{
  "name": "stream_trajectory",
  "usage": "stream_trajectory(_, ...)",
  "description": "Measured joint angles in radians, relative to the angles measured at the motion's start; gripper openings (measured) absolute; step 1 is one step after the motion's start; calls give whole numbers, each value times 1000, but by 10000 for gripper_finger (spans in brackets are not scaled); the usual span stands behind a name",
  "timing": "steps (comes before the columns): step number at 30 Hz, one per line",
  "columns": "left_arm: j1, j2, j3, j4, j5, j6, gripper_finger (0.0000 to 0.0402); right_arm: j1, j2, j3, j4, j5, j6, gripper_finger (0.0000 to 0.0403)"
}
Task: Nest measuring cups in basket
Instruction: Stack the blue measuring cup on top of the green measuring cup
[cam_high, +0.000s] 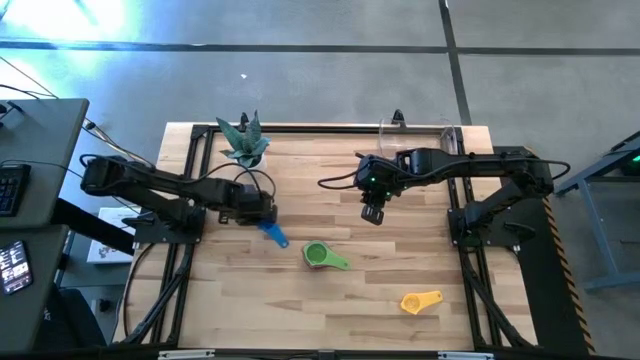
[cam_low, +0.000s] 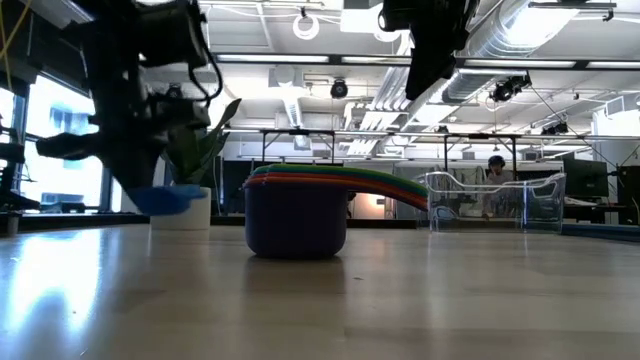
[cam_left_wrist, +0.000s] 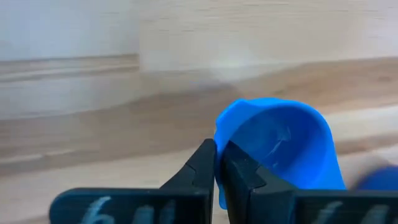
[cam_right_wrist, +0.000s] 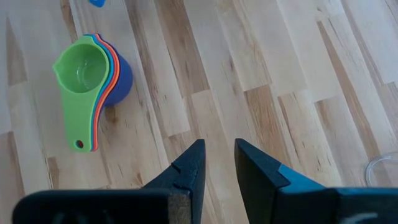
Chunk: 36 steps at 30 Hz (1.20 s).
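A pale wooden tabletop (cam_high: 330, 300) stands on a grey floor, and the low view looks across it into a large workshop hall with ceiling ducts, where a person sits far off behind the clear basket (cam_low: 497, 203).

The left wrist view shows what no other picture does: the left gripper (cam_left_wrist: 216, 163) has its fingers (cam_left_wrist: 198, 171) pinched together on the rim of the blue measuring cup (cam_left_wrist: 283, 146), the bowl tipped toward the camera. From above, that cup is only a small blue shape (cam_high: 273, 235) at the tip of the left gripper (cam_high: 264, 214); the low view shows it raised off the wood beside the white pot (cam_low: 186, 211) of the plant (cam_high: 243, 140).

The right wrist view shows the right gripper (cam_right_wrist: 217, 163) with its fingers (cam_right_wrist: 190, 167) parted by a narrow gap and nothing between them, looking down on the nested stack (cam_right_wrist: 93, 81): green on top, orange and red edges below, purple outermost. The low view shows the same stack (cam_low: 297, 213) from the side.

The left arm reaches in from the left edge, forearm stretched across the tabletop. The right arm reaches from the right, its gripper (cam_high: 373, 211) held above the middle of the tabletop, pointing down.

By count: one blue cup held, one nested stack (cam_high: 322, 256) at the centre, one yellow cup (cam_high: 420, 301) alone near the front right, one basket (cam_high: 420, 133) at the far edge, one plant.
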Motion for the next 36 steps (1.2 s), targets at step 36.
stream_trajectory(36, -183, 0, 463, -5, -131, 443, 6, 217, 169, 1, 20, -8, 518, 78)
